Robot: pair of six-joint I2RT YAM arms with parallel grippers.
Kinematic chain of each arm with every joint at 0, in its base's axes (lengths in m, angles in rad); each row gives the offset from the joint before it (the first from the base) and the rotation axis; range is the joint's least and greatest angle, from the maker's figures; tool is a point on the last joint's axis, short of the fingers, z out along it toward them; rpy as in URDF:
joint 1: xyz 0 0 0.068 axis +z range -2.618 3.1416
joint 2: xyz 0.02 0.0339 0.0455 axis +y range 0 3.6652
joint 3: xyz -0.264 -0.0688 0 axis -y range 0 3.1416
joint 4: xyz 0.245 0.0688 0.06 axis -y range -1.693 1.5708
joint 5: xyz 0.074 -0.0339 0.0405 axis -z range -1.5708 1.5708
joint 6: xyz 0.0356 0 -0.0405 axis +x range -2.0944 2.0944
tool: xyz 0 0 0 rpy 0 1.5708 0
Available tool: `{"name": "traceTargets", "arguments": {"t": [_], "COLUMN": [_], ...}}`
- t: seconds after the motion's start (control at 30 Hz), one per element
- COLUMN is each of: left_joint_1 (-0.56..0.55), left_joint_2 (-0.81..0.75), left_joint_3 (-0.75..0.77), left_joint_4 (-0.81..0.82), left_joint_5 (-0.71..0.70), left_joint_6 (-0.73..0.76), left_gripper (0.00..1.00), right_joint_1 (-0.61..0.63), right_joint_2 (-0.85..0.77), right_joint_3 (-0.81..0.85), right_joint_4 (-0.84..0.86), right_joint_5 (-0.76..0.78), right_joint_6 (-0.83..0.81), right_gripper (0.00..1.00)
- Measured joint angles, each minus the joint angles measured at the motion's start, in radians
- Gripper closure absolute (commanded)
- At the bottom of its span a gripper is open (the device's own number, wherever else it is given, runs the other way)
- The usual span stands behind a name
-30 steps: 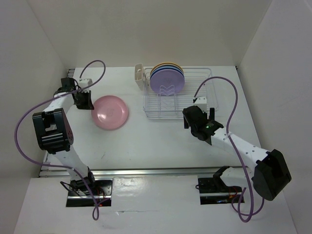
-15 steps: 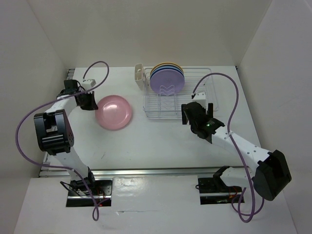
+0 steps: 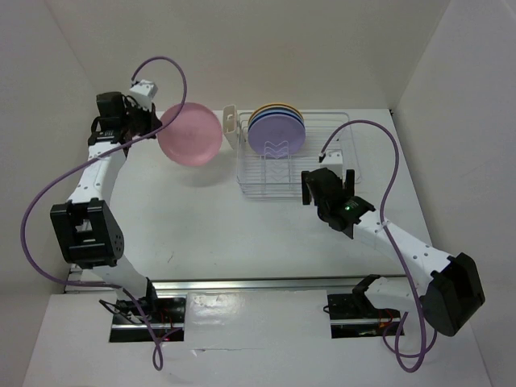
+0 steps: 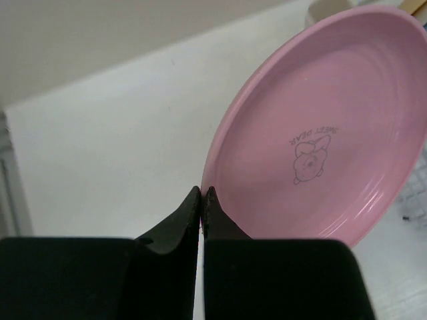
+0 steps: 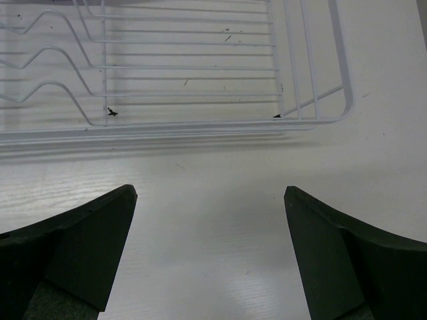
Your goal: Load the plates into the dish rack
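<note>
Pink plate [image 3: 189, 134] pinched at rim in left gripper [image 4: 202, 193], aloft just left of dish rack [image 3: 322, 161]; right gripper [image 5: 210, 197] wide, empty. Risk: thin edge grip lets plate swivel, clipping rack.

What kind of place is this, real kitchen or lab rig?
Probably a lab test cell, not a kitchen: plain white walls box in the table, two arms sit on a rail at its edge, and a rack and plates are the only kitchenware.

top: high, looking down | wrists: close, forward | top+right share dish rack [image 3: 321, 158]
</note>
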Motion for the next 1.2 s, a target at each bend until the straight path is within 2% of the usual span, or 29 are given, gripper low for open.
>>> {"name": "traceTargets", "arguments": {"t": [0.17, 0.33, 0.43, 0.57, 0.73, 0.83, 0.97, 1.2], "left_joint_1": [-0.072, -0.299, -0.451, -0.583, -0.671, -0.705, -0.735, -0.772], "left_joint_2": [-0.094, -0.129, -0.131, -0.122, -0.038, 0.043, 0.104, 0.177], "left_joint_3": [0.055, 0.050, -0.030, -0.156, -0.294, -0.312, -0.316, -0.262], "left_joint_4": [0.117, 0.304, 0.494, 0.713, 1.081, 1.227, 1.330, 1.409], "left_joint_5": [-0.043, -0.182, -0.298, -0.425, -0.580, -0.647, -0.689, -0.655], "left_joint_6": [0.009, 0.094, 0.192, 0.347, 0.594, 0.695, 0.743, 0.784], "left_gripper": [1.00, 1.00, 1.00, 1.00, 1.00, 1.00, 1.00, 1.00], "right_joint_1": [0.000, 0.014, 0.022, 0.027, 0.028, 0.029, 0.029, 0.032], "right_joint_2": [0.013, 0.019, 0.019, 0.019, 0.012, 0.009, 0.009, 0.010], "right_joint_3": [0.000, 0.000, 0.000, 0.000, 0.000, 0.000, 0.001, 0.005], "right_joint_4": [0.000, 0.001, 0.001, -0.008, -0.027, -0.031, -0.047, -0.117], "right_joint_5": [0.000, 0.016, 0.033, 0.051, 0.061, 0.061, 0.061, 0.061], "right_joint_6": [0.000, -0.002, -0.008, -0.003, 0.017, 0.023, 0.027, 0.081], "right_gripper": [0.00, 0.00, 0.00, 0.00, 0.00, 0.00, 0.00, 0.00]}}
